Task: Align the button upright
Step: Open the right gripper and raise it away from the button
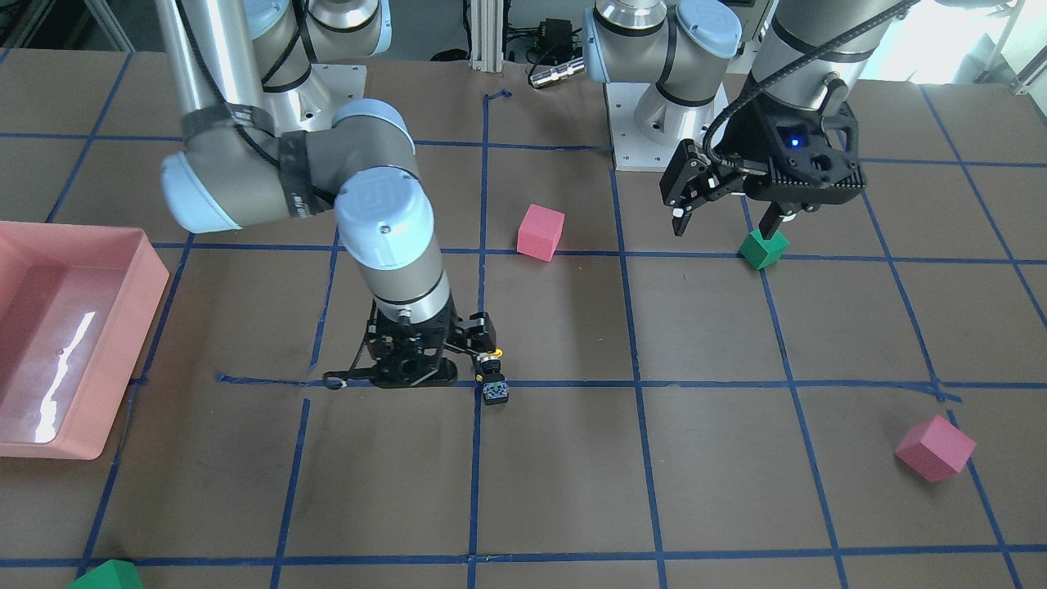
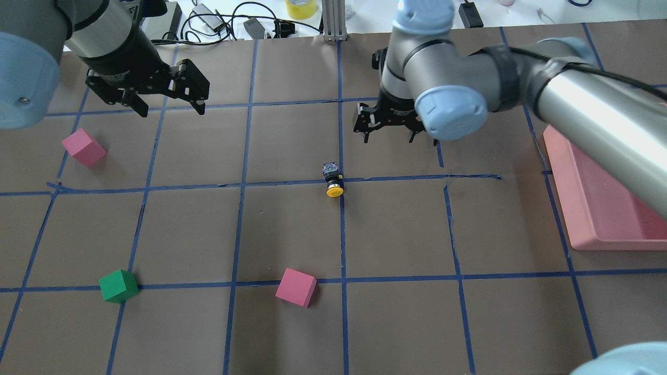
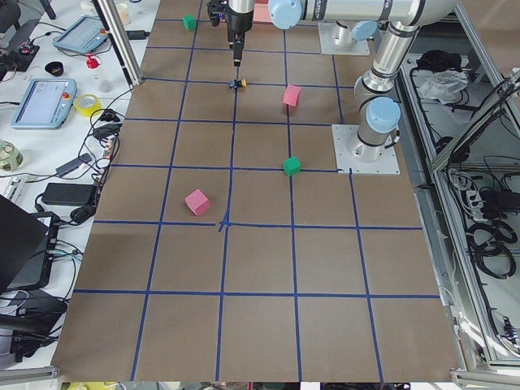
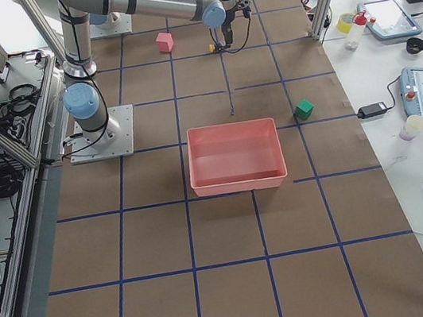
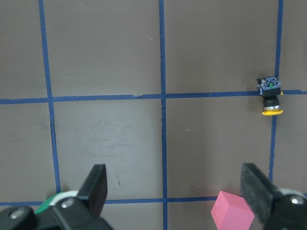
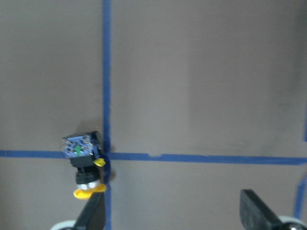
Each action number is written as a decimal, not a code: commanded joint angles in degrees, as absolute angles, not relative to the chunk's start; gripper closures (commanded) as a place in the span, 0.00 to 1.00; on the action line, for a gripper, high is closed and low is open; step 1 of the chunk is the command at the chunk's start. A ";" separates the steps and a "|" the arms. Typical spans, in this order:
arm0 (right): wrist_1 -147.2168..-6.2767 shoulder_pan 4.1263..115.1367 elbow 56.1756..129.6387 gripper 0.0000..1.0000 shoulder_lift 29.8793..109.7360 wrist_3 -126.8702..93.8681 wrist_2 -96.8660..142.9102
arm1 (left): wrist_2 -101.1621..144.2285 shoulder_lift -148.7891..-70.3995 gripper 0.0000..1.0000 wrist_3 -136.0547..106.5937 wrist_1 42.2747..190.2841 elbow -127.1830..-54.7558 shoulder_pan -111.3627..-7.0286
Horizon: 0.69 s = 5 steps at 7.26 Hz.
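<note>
Right tool [image 2: 388, 136] just beside sideways button [image 2: 333, 180]

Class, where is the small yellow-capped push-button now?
In the overhead view, the yellow-capped black push-button lies at a blue tape crossing near the table's centre, beyond a pink foam cube.

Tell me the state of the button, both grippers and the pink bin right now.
button, lying on its side, yellow cap toward the robot, not upright.
right gripper, open, empty, low and close to the button but not gripping it.
left gripper, open, empty, well away from the button.
pink bin, empty.
</note>
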<state>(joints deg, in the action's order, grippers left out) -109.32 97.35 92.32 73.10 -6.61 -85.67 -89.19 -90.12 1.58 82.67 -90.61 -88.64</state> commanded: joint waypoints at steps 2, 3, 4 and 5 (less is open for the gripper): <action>-89.02 86.75 84.68 0.00 84.69 2.72 -91.39 | -89.12 -90.44 0.00 1.58 81.30 -90.79 -88.51; -85.29 87.97 82.12 0.00 87.42 1.77 -91.49 | -89.12 -90.53 0.00 1.50 81.30 -90.88 -88.51; -85.08 90.24 81.66 0.00 89.37 1.67 -92.10 | -89.12 -90.53 0.00 1.49 81.30 -90.88 -88.51; -85.95 92.26 81.56 0.00 89.30 -0.07 -92.46 | -89.03 -90.53 0.00 1.84 81.39 -90.88 -88.51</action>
